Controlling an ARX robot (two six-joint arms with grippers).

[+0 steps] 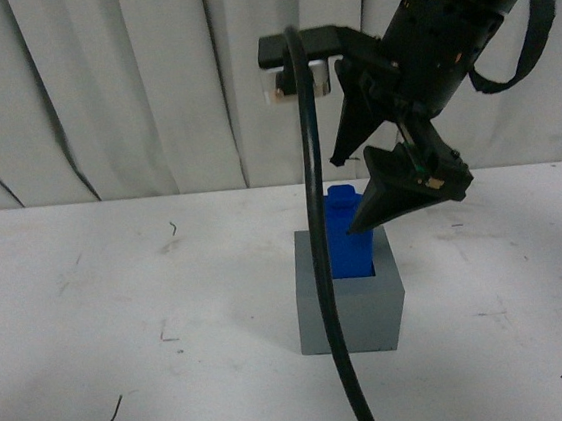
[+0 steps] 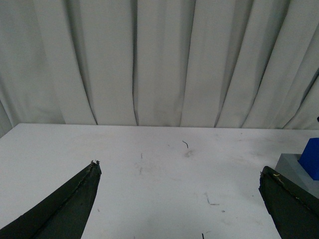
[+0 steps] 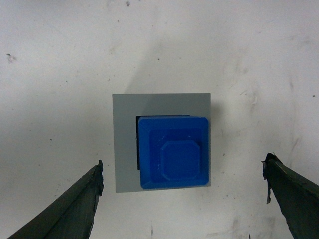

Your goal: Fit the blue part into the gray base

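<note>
Inside the gray base (image 1: 367, 312), the blue part (image 1: 351, 253) upright; right fingers (image 3: 70, 214) and left fingers (image 2: 60, 214) wide apart, empty.

Your station reads as a robotics lab test bay, pleated white curtain backdrop (image 2: 159, 59), scuffed white tabletop (image 1: 91, 311), black cable (image 1: 309, 187) hanging across your view.

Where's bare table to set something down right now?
Wide bare table left of the gray base, back to the curtain; a smaller patch on its right. Crowded at the base: blue part inside, right claw above, cable hanging in front.
</note>
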